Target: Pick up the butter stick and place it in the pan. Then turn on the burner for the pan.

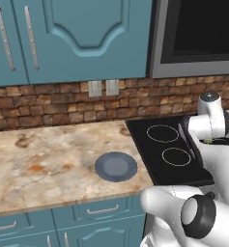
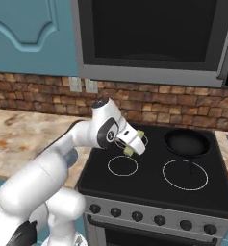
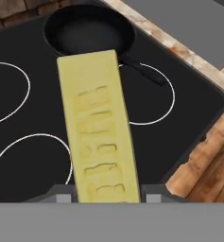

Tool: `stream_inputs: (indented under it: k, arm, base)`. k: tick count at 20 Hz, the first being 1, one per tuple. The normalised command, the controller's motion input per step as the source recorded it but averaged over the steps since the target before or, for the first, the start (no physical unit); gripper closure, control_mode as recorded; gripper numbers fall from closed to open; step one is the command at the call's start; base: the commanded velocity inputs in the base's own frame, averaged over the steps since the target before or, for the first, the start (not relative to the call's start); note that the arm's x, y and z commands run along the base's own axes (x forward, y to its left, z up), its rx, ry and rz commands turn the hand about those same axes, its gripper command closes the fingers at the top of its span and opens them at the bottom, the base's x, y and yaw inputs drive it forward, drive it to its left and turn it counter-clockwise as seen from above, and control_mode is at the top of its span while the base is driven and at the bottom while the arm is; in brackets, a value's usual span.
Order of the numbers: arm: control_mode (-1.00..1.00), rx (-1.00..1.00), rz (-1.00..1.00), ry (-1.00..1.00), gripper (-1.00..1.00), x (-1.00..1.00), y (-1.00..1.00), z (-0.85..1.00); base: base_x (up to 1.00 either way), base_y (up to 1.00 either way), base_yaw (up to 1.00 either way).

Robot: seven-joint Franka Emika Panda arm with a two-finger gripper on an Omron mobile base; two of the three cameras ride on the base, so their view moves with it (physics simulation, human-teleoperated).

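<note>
Butter stick [image 3: 100, 127], pale yellow and embossed along its face, held with its length out on both sides of the gripper [image 3: 107, 197], fingers closed narrow around its middle. Carried above the black cooktop [image 2: 149, 182], over the left pair of burner rings, far end pointing toward the pan [image 2: 186, 142]. Pan seated on the far right burner, handle running back toward the near right ring, inside empty and dark. In the right base view, seen as a small yellowish piece at the gripper tip [image 2: 134, 141], well apart from the pan. Judged light and fairly stiff as a bar, yet soft at the surface and likely slick, so prone to pivot or slide when gripped at one end alone; a hold across the narrow sides nearer the middle judged steadier. Row of stove knobs [image 2: 149, 216] along the front edge below the cooktop, untouched. Blue-grey plate [image 1: 116, 167] left bare on the marble counter [image 1: 48, 159] to the left of the stove. Brick backsplash [image 1: 53, 103] and teal cabinets [image 1: 77, 38] behind, microwave [image 2: 149, 33] overhead.
</note>
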Motion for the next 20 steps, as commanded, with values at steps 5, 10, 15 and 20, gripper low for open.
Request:
stream_inputs:
  k: [5,10,15,20]
  arm:
    - [-1.00,0.00,-0.07,0.00,1.00,0.10,-0.73,0.01]
    - [-1.00,0.01,-0.05,-0.01,1.00,0.21,-0.71,0.00]
    - [-1.00,0.00,0.00,-0.04,1.00,0.25,-0.66,0.02]
    - [-1.00,0.00,0.00,-0.09,1.00,0.27,-0.37,0.00]
  base:
    - [0.00,0.00,0.00]
    - [0.00,0.00,0.00]
    - [0.00,0.00,0.00]
    - [0.00,0.00,0.00]
